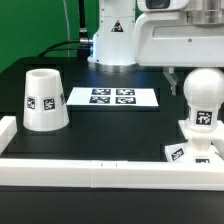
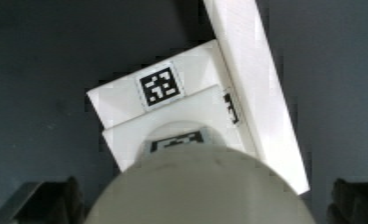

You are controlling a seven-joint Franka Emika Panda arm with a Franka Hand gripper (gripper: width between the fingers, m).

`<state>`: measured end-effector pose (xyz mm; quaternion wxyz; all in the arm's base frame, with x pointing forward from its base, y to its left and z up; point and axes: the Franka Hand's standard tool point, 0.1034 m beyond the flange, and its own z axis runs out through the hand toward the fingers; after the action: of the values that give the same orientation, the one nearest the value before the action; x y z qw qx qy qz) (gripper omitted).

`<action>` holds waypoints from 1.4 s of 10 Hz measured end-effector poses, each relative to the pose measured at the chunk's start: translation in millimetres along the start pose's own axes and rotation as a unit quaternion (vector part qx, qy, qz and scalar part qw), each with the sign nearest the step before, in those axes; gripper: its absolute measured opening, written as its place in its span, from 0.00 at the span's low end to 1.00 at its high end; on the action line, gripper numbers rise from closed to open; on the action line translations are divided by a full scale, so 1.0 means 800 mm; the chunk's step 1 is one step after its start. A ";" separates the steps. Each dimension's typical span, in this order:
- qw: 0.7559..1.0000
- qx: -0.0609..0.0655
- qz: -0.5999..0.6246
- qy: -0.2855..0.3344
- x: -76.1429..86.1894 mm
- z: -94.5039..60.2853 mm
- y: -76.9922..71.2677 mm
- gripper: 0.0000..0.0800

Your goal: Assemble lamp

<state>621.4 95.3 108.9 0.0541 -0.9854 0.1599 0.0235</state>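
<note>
The white round-topped bulb stands upright on the square flat base at the exterior view's right, against the front rail. The tapered shade stands alone at the exterior view's left, wide end down. My gripper hangs over the bulb's top with its jaws open. In the wrist view the bulb's dome fills the space between my fingers, with dark gaps on both sides. The base and its tag show beyond the dome.
The marker board lies flat at the table's middle back. A long white rail runs along the front edge and shows in the wrist view beside the base. The robot's pedestal stands behind.
</note>
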 end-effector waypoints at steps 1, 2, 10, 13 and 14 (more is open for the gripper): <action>0.999 0.000 -0.032 0.000 -0.004 -0.003 -0.004 0.87; 0.998 0.000 -0.055 0.001 -0.012 -0.009 -0.009 0.87; 0.990 -0.005 -0.138 -0.009 -0.037 -0.021 0.031 0.87; 0.989 -0.005 -0.146 -0.009 -0.038 -0.020 0.033 0.87; 0.984 -0.008 -0.180 -0.006 -0.047 -0.017 0.052 0.87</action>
<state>573.1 66.2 120.8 0.0503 -0.9983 -0.0201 0.0202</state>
